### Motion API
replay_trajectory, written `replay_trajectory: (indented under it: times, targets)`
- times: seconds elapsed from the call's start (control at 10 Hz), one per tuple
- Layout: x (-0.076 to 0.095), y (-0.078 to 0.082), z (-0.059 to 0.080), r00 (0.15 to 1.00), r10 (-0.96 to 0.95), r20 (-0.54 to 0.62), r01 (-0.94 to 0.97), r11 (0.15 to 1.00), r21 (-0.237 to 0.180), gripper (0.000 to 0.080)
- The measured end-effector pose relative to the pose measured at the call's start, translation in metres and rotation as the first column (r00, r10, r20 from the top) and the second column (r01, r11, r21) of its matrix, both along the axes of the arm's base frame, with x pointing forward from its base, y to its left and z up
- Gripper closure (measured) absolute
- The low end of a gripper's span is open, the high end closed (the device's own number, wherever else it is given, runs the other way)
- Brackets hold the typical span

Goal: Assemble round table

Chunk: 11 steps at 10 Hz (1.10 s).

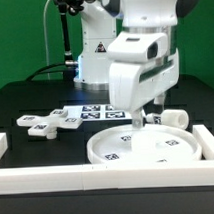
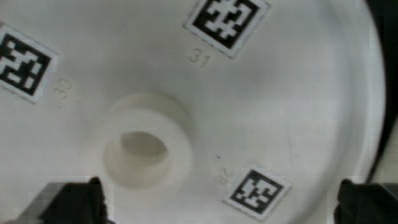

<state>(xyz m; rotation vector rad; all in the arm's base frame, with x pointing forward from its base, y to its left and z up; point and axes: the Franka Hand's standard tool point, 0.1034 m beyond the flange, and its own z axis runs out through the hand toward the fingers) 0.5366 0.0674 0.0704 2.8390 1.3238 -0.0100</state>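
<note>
The large white round disc (image 1: pixel 144 146) lies flat on the black table at the front right, rim up, with small tags on it. In the wrist view the disc (image 2: pixel 214 90) fills the picture, with its raised centre socket (image 2: pixel 143 148) showing. My gripper (image 1: pixel 140 122) hangs just above the disc's far part, and in the wrist view my gripper (image 2: pixel 217 205) stands open with nothing between the fingers (image 2: pixel 71 200). The flat cross-shaped foot (image 1: pixel 51 122) lies to the exterior view's left. The short cylindrical leg (image 1: pixel 173 117) lies on its side behind the disc, to the right.
The marker board (image 1: pixel 95 112) lies flat behind the disc, near the arm's base. Long white rail bars run along the front (image 1: pixel 57 177) and the right side (image 1: pixel 211 141) of the work area.
</note>
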Motion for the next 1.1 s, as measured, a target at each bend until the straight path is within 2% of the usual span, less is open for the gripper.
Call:
replay_trajectory:
  times: [0.1, 0.2, 0.3, 0.4, 0.8, 0.9, 1.0, 1.1]
  targets:
    - [-0.005, 0.013, 0.008, 0.999, -0.032, 0.008, 0.032, 0.999, -0.002, 0.0151]
    - [-0.008, 0.027, 0.011, 0.996, -0.091, 0.011, 0.091, 0.996, -0.002, 0.0151]
    - [-0.012, 0.042, 0.010, 0.989, -0.148, 0.009, 0.148, 0.989, -0.002, 0.0151]
    - [-0.015, 0.050, 0.009, 0.988, -0.154, 0.013, 0.154, 0.988, 0.002, 0.0151]
    - [-0.017, 0.050, 0.008, 0.990, -0.140, -0.010, 0.140, 0.990, -0.012, 0.0151]
    - [-0.021, 0.050, 0.007, 0.985, -0.172, -0.026, 0.172, 0.985, -0.026, 0.0151]
    - [-0.029, 0.054, 0.006, 0.970, -0.230, -0.079, 0.223, 0.971, -0.090, 0.0151]
    - [-0.032, 0.058, 0.006, 0.963, -0.247, -0.107, 0.231, 0.963, -0.136, 0.0151]
